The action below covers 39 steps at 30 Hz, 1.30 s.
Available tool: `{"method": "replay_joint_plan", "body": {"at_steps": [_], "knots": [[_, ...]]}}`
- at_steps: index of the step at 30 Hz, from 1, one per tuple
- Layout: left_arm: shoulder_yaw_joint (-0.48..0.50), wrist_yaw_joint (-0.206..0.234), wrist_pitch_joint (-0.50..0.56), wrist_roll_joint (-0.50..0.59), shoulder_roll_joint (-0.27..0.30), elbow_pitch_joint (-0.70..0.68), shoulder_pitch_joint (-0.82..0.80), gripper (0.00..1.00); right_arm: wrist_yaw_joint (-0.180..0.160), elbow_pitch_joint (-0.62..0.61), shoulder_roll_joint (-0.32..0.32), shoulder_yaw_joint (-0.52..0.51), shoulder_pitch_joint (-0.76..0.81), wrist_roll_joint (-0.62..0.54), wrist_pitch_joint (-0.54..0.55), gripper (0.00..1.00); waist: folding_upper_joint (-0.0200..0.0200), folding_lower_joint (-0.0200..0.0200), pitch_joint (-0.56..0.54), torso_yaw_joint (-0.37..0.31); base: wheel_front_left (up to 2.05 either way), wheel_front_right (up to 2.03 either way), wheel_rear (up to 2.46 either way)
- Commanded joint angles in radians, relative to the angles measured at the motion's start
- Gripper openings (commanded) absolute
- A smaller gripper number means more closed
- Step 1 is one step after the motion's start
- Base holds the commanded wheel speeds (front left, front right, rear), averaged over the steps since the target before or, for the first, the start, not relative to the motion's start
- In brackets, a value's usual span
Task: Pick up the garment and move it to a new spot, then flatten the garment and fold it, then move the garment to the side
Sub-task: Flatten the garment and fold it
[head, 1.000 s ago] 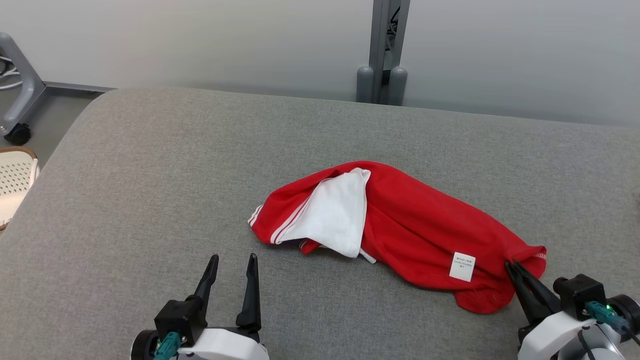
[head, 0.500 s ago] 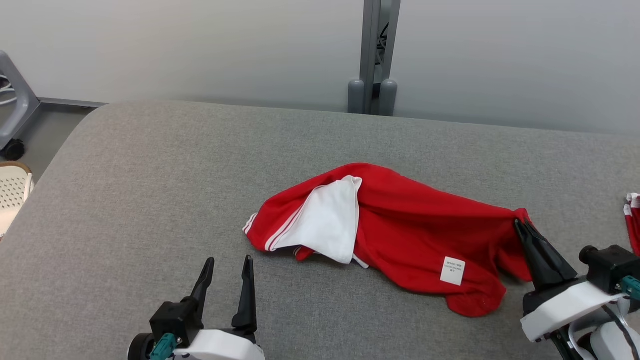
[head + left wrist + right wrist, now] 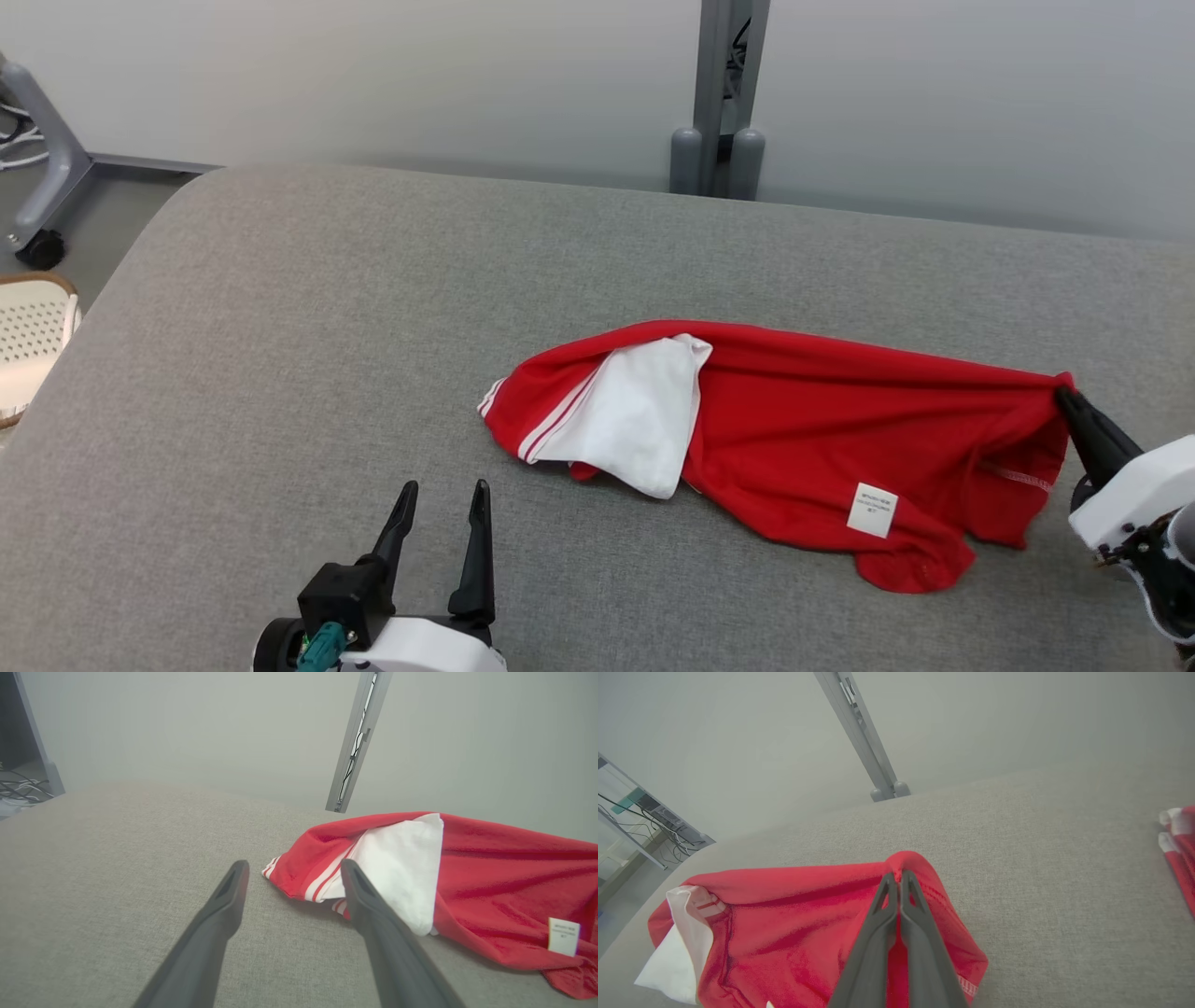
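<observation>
grip: your right gripper (image 3: 1065,391) is pinched shut on the red knit garment with a white panel (image 3: 803,439) | spot: right half of grey fabric-covered table (image 3: 280,373) | left gripper (image 3: 444,488): spread wide, empty | tip: lift high so nothing drags

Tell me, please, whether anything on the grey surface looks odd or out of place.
The red garment lies bunched, not flat. A white piece hangs out near its left end and a care label shows outside, so it is probably inside out. The right gripper pinches its right corner.
</observation>
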Motion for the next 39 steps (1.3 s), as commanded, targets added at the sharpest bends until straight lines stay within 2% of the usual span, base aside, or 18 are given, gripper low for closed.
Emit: {"method": "replay_joint_plan", "body": {"at_steps": [1, 5, 6, 7, 8, 14, 19, 26, 31, 34, 39], "knots": [[-0.001, 0.003, -0.003, 0.004, 0.004, 0.001, -0.011, 1.00, 0.000, 0.030, -0.008, -0.004, -0.023, 0.029, 0.017, 0.00, -0.0001, 0.0000, 0.018, 0.018, 0.00, 0.00, 0.00], [-0.016, 0.010, -0.003, 0.005, 0.004, -0.004, -0.027, 1.00, 0.001, 0.169, -0.036, 0.016, -0.107, 0.075, 0.033, 0.00, -0.0001, 0.0000, 0.049, 0.048, 0.00, 0.00, 0.00], [-0.020, 0.011, -0.003, 0.005, 0.003, -0.007, -0.030, 1.00, 0.001, 0.205, -0.048, 0.023, -0.129, 0.071, 0.018, 0.30, -0.0001, 0.0000, 0.058, 0.055, 0.00, 0.00, 0.00], [-0.024, 0.015, -0.003, 0.004, 0.003, -0.010, -0.033, 1.00, 0.001, 0.241, -0.054, 0.032, -0.148, 0.071, 0.012, 0.95, -0.0001, 0.0000, 0.066, 0.061, 0.00, 0.00, 0.00], [-0.026, 0.018, -0.003, 0.003, 0.004, -0.012, -0.033, 1.00, 0.001, 0.276, -0.051, 0.040, -0.165, 0.082, 0.013, 1.00, -0.0001, 0.0000, 0.072, 0.066, 0.00, 0.00, 0.00], [-0.044, 0.035, -0.003, -0.005, 0.004, -0.022, -0.047, 1.00, 0.001, 0.458, -0.089, 0.133, -0.274, -0.005, -0.023, 1.00, -0.0001, 0.0000, 0.098, 0.074, 0.00, 0.00, 0.00], [-0.042, 0.042, -0.003, -0.016, 0.004, -0.017, -0.048, 1.00, 0.000, 0.486, -0.080, 0.188, -0.315, -0.028, -0.122, 1.00, -0.0001, 0.0000, 0.079, 0.050, 0.00, 0.00, 0.00], [-0.017, 0.028, -0.003, -0.024, 0.004, -0.014, -0.039, 1.00, 0.000, 0.389, -0.072, 0.250, -0.278, 0.001, -0.257, 1.00, -0.0001, 0.0000, 0.023, -0.006, 0.00, 0.00, 0.00], [0.001, 0.022, -0.003, -0.024, 0.004, -0.017, -0.030, 1.00, 0.000, 0.247, -0.076, 0.291, -0.200, -0.035, -0.293, 1.00, -0.0001, 0.0000, -0.003, -0.050, 0.00, 0.00, 0.00], [0.009, 0.020, -0.003, -0.028, 0.004, -0.019, -0.026, 1.00, 0.000, 0.153, -0.078, 0.261, -0.139, -0.106, -0.294, 1.00, -0.0001, 0.0000, -0.010, -0.070, 0.00, 0.00, 0.00], [0.015, 0.016, -0.003, -0.031, 0.004, -0.015, -0.022, 1.00, 0.001, 0.031, -0.016, 0.160, 0.019, -0.206, -0.294, 1.00, -0.0001, 0.0000, -0.026, -0.094, 0.00, 0.00, 0.00]]}}
